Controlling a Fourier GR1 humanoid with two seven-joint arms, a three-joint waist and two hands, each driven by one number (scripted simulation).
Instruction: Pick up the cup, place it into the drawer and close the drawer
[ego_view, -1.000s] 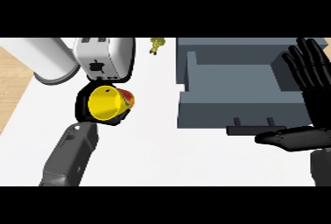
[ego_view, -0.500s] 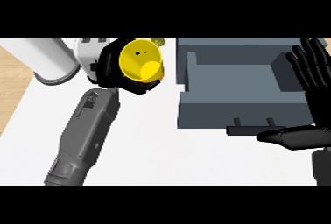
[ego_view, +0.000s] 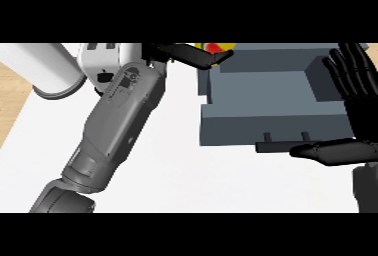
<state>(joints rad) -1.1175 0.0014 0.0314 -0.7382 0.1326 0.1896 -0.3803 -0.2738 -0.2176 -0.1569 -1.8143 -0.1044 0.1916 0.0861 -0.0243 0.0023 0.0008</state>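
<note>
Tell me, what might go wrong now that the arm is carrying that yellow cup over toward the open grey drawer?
The left hand holds the yellow cup at the far corner of the open grey drawer, mostly hidden by its fingers, so it could catch the drawer's wall or land outside it. The left forearm passes close beside the white toaster and might nudge it. The right hand rests open along the drawer's right side and could be in the way when the drawer is closed.

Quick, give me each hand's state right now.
Left hand: shut on the yellow cup, at the open drawer's far left corner.
Right hand: open, resting at the view's right edge.
</note>
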